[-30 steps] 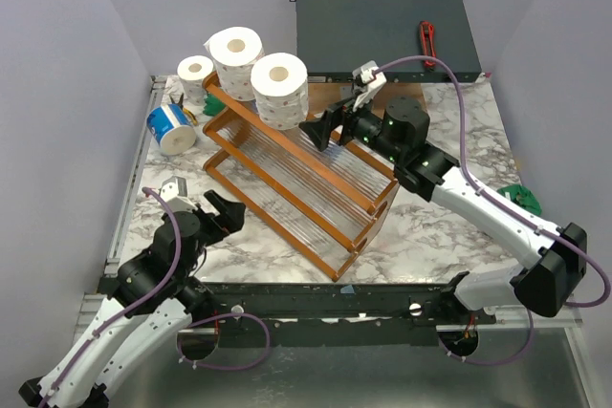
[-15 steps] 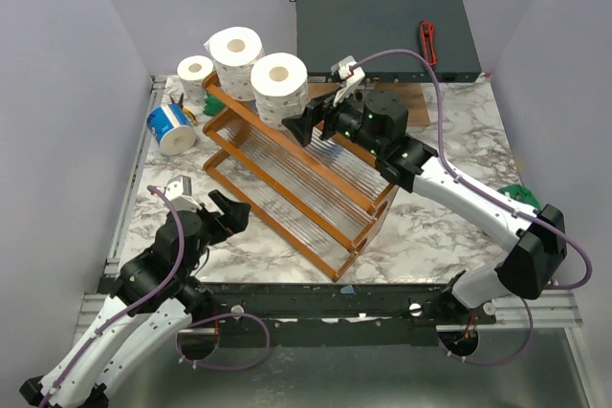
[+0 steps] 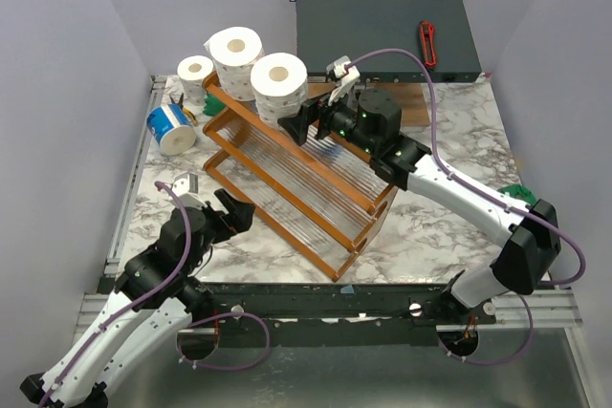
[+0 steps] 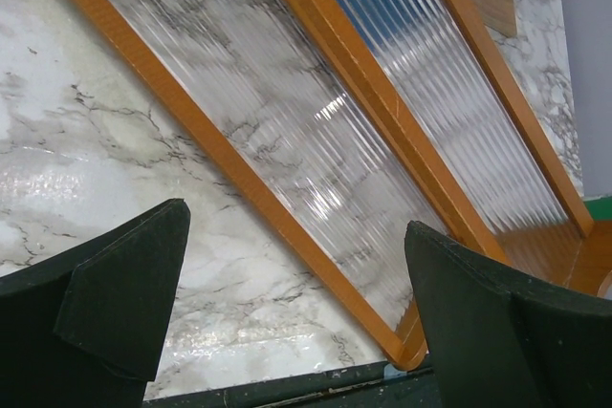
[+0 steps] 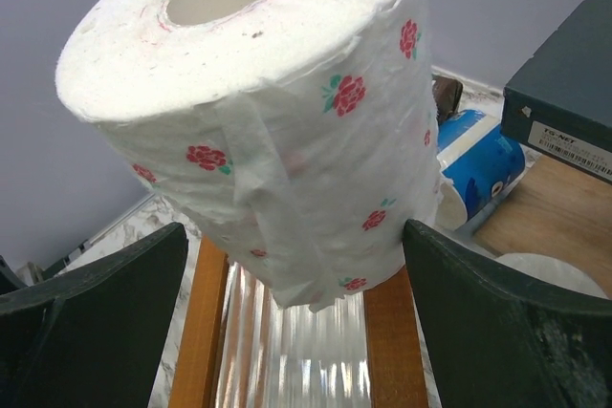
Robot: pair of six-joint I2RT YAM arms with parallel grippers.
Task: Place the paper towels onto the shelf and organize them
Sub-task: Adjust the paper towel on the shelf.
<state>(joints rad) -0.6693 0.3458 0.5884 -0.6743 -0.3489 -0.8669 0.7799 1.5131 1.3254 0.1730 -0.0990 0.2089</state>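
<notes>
The orange-brown shelf (image 3: 296,174) lies aslant across the marble table. Two white paper towel rolls (image 3: 279,83) (image 3: 235,54) stand on its far left end. A smaller white roll (image 3: 195,72) and a blue-wrapped roll (image 3: 170,129) sit on the table to its left. My right gripper (image 3: 301,123) is open, its jaws on either side of the base of the nearer white roll with red flowers (image 5: 277,112); I see no grip. My left gripper (image 3: 229,212) is open and empty, low beside the shelf's near rail (image 4: 287,207).
A flat dark grey metal box (image 3: 387,31) with a red-handled tool (image 3: 427,42) on it lies at the back. A green object (image 3: 521,196) sits at the table's right edge. Another blue-wrapped roll (image 5: 483,164) also shows behind the flowered roll.
My right gripper has moved left along the shelf's top up to the nearer white roll. My left gripper has edged a little toward the shelf.
</notes>
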